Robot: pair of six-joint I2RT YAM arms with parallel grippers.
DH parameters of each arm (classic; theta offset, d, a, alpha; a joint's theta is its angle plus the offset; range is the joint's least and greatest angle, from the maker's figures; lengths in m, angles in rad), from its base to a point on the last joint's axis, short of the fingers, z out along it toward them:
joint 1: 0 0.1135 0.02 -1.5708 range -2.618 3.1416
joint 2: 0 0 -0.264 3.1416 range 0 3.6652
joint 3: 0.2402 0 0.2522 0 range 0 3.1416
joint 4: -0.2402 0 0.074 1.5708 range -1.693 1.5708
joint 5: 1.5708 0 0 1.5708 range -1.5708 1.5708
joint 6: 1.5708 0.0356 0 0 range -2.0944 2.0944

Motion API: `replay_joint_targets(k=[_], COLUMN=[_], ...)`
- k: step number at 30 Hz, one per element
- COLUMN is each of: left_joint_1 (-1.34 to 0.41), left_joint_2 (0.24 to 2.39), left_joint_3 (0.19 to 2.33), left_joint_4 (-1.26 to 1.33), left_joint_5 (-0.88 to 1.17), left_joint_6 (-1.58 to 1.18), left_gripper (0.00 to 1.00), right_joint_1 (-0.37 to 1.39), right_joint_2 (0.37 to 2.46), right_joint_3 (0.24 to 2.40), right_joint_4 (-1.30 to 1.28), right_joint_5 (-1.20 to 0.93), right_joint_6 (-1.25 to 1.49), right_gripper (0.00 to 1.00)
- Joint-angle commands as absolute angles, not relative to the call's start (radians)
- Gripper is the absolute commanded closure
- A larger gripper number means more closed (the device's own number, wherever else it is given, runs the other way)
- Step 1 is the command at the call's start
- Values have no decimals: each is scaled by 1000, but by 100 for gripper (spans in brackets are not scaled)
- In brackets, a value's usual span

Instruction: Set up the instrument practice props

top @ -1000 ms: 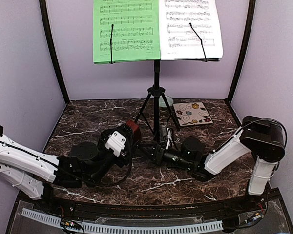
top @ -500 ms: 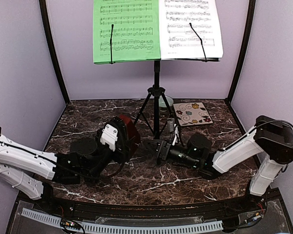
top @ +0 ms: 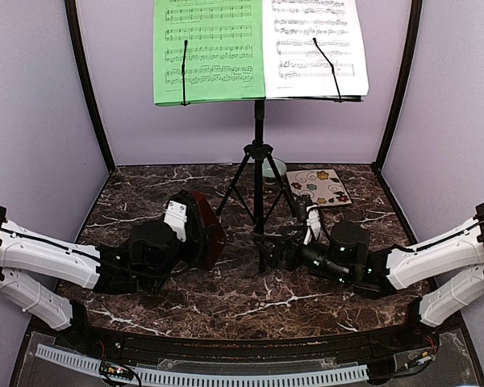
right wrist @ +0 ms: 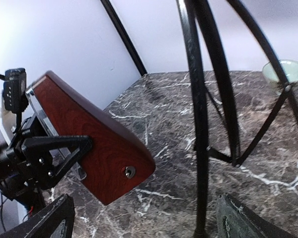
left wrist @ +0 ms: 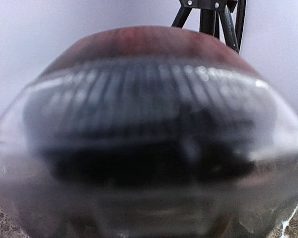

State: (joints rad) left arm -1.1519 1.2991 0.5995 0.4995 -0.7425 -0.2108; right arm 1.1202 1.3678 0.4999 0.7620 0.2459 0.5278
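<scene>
Stand (top: 258,137) up, green sheet (top: 210,48) and white sheet (top: 315,40) on it. Done. Left: metronome (right wrist: 97,144) tilted beside the tripod, clamped in left pincer (top: 190,234), not yet upright on tabletop (top: 145,193). Right pincer (right wrist: 149,220) wide open, empty.

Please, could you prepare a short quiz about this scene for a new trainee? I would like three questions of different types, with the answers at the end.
1. True or false: the small dark red-brown pyramid metronome stands upright on the dark marble table.
2. Seen from the top camera, which printed sheet is on the left half of the black tripod music stand? A. the green sheet B. a yellow sheet C. a blue sheet
3. Fill in: the right gripper is ___ (open or shut).

Key
1. False: the left gripper holds it tilted.
2. A
3. open
</scene>
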Motion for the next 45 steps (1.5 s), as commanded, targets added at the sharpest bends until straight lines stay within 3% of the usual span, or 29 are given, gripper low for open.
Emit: replay_joint_targets(k=[1, 7, 16, 21, 25, 30, 32, 40, 45], left_joint_1=[-1147, -1135, -1127, -1126, -1123, -1123, -1123, -1123, -1123], left_joint_2=[1342, 1423, 1505, 1522, 1503, 1459, 1435, 1280, 1175], left_joint_3=[611, 624, 622, 619, 628, 624, 602, 482, 397], left_joint_4=[607, 647, 722, 720, 634, 541, 543, 585, 657], left_joint_5=[-711, -651, -533, -477, -441, -391, -362, -314, -307], left_joint_6=[-290, -342, -316, -300, -282, -221, -212, -252, -253], left_gripper=[73, 73, 70, 57, 31, 16, 2, 1, 1], right_joint_1=[1135, 1143, 1141, 1137, 1130, 1129, 1126, 1091, 1003], right_joint_2=[1252, 1170, 1111, 1130, 1166, 1153, 1144, 1272, 1345], right_joint_3=[485, 529, 551, 596, 665, 647, 619, 844, 907], right_joint_4=[624, 494, 490, 442, 367, 434, 485, 217, 188], right_joint_5=[398, 554, 582, 461, 433, 391, 388, 269, 9], right_joint_6=[353, 235, 222, 168, 156, 132, 123, 199, 222], right_gripper=[0, 0, 0, 0, 0, 0, 0, 0, 0])
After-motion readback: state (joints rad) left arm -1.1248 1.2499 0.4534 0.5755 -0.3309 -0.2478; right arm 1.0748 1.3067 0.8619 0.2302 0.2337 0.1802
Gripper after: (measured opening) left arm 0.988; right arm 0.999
